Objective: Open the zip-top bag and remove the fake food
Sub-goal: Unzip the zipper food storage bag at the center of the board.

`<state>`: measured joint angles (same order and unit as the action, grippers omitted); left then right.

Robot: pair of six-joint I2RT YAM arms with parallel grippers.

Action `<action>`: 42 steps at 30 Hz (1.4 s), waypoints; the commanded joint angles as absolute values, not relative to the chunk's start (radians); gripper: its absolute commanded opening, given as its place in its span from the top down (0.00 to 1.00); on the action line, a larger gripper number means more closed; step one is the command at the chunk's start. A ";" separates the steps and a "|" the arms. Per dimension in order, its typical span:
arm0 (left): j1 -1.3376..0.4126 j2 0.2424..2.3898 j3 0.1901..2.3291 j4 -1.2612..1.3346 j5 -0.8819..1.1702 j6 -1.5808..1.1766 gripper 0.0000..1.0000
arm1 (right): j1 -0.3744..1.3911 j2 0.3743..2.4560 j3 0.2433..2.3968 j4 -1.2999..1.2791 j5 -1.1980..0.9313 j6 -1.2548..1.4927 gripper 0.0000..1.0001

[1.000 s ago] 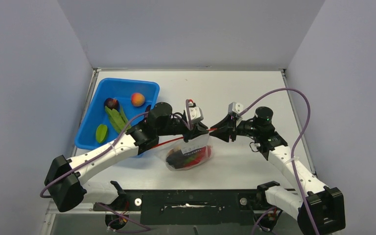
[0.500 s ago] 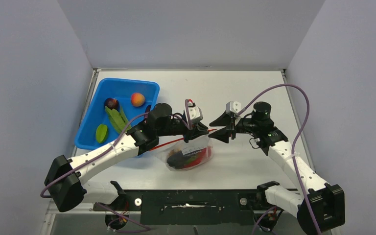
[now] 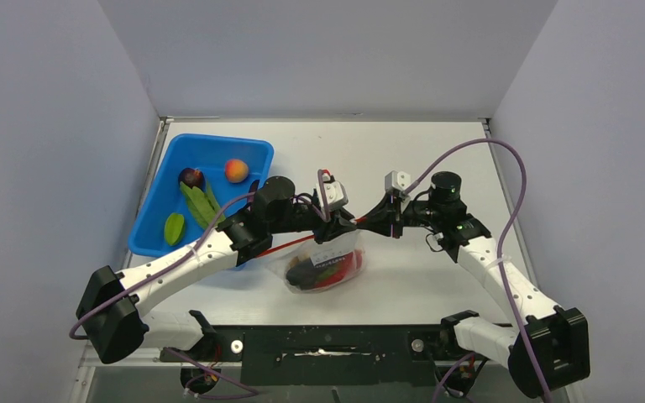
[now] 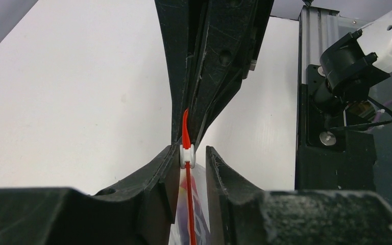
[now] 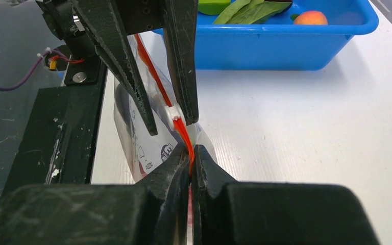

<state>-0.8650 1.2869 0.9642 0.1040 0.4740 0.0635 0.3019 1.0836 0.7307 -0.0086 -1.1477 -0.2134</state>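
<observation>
The zip-top bag (image 3: 323, 262) hangs low over the table's near middle, its orange-red zipper strip (image 3: 302, 241) running from my right gripper through the left jaws and on under the left arm. Fake food (image 3: 327, 270) shows through the plastic as red and dark pieces. My right gripper (image 5: 192, 153) is shut on the strip's end (image 5: 186, 139). My left gripper (image 4: 193, 151) straddles the white slider (image 4: 186, 155). Its jaws stand slightly apart: one finger touches the slider and a small gap shows at the other. In the top view the left gripper (image 3: 350, 225) and right gripper (image 3: 369, 223) nearly meet, tip to tip.
A blue bin (image 3: 218, 139) stands at the back left, close behind the left arm. It holds an orange-pink peach (image 3: 235, 170), long green pods (image 3: 197, 204) and a dark piece (image 3: 190, 177). The black base rail (image 3: 327, 344) runs along the near edge.
The right gripper has shut on the strip's end. The left jaws have parted slightly round the slider. The bag hangs where it did.
</observation>
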 commanded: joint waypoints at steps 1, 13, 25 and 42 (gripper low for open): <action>-0.868 1.285 0.999 0.124 0.473 0.065 0.75 | 0.305 1.086 0.746 0.091 -1.165 -0.163 1.00; -0.863 1.290 1.034 0.120 0.464 0.099 0.81 | 0.304 1.062 0.731 0.073 -1.127 -0.180 1.00; -0.821 1.260 1.030 0.003 0.428 0.082 1.00 | 0.224 1.010 0.681 0.131 -0.844 -0.090 1.00; -0.654 1.077 0.914 -0.094 0.379 0.076 1.00 | 0.064 0.915 0.703 -0.022 -0.925 -0.173 0.98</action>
